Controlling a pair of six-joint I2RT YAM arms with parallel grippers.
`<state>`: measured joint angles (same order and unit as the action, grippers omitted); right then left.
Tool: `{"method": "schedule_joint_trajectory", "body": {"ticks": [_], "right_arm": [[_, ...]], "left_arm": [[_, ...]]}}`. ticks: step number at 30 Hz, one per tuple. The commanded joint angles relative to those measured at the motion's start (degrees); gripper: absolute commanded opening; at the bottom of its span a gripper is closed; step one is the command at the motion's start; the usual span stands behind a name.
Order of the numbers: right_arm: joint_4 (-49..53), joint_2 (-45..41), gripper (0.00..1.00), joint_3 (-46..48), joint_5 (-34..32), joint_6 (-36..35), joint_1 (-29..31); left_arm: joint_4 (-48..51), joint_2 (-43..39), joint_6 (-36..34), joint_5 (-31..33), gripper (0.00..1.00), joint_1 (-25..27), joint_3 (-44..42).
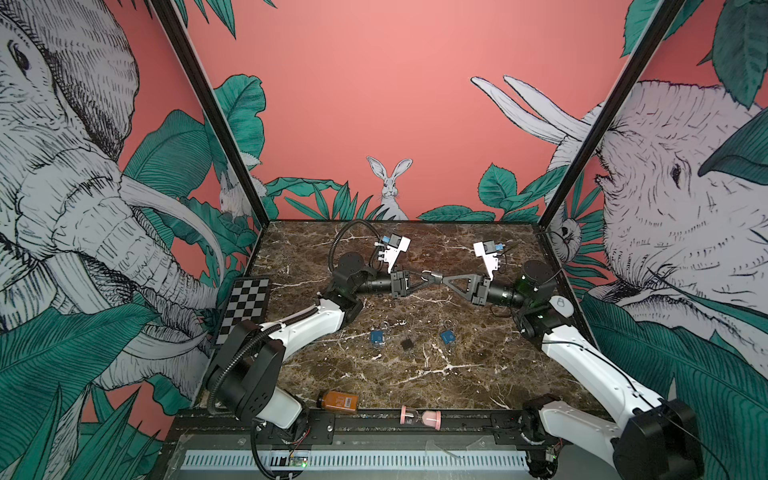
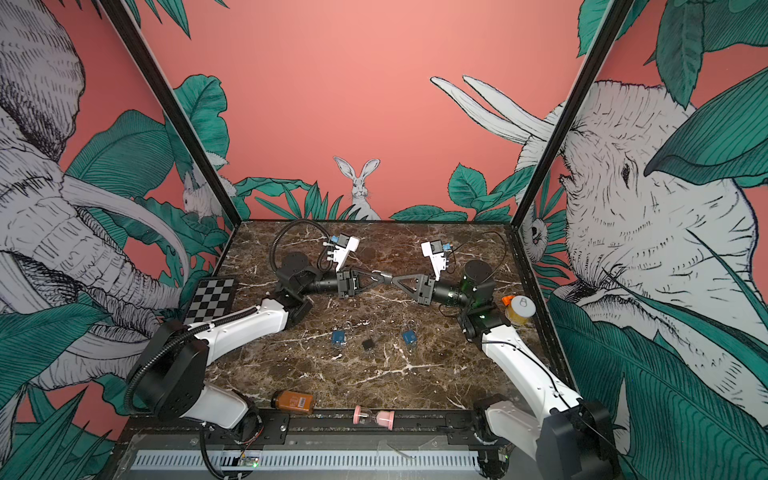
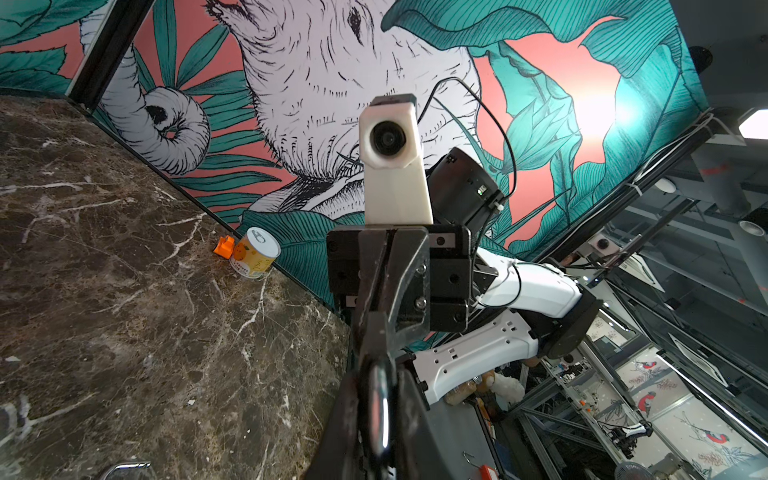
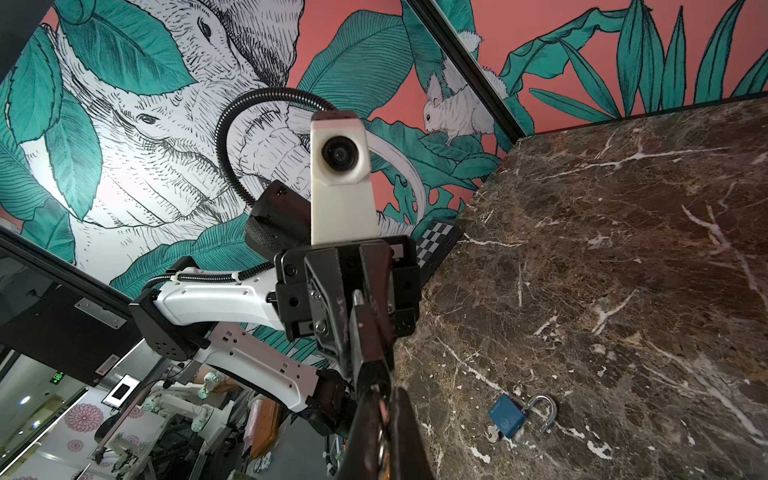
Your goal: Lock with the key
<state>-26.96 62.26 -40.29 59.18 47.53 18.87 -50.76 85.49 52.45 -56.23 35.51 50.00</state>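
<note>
Veined brown marble tabletop (image 1: 415, 374). We record: left gripper (image 1: 420, 278) pinching curved silver loop (image 3: 380, 399); right gripper (image 1: 437, 276) closed; square blue padlock (image 4: 506, 419), shackle open.

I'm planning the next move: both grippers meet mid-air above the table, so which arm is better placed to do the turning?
Right, likely: the right gripper is shut at the meeting point, while the left gripper clamps the metal loop steady.

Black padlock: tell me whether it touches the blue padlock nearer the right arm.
Apart. Both top views show bare marble between the black padlock and that blue padlock.
</note>
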Motion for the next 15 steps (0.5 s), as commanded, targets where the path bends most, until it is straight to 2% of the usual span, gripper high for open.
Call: {"method": "schedule_joint_trajectory", "body": {"ticks": [1, 8, 10, 12, 15], "right_arm": [[-7.9, -1.2, 0.00, 0.9, 3.0, 2.1, -0.6], [-10.9, -1.2, 0.00, 1.6, 4.9, 3.9, -1.7], [-8.7, -1.8, 0.00, 1.9, 4.5, 3.5, -2.5], [-2.7, -2.8, 0.00, 2.1, 2.7, 1.1, -3.9], [18.7, -4.5, 0.00, 0.6, -7.3, -6.9, -6.6]], "left_arm": [[-3.3, -2.6, 0.1, -1.5, 0.00, -1.9, -0.4], [-5.9, -3.3, 2.4, -2.2, 0.00, -4.1, -1.3], [-4.9, -3.8, 2.0, -2.4, 0.00, -4.6, -1.3], [4.4, -4.5, -3.0, -2.2, 0.00, -4.5, 0.1], [35.7, -2.4, -22.6, 0.2, 0.00, -1.4, 8.9]]}}
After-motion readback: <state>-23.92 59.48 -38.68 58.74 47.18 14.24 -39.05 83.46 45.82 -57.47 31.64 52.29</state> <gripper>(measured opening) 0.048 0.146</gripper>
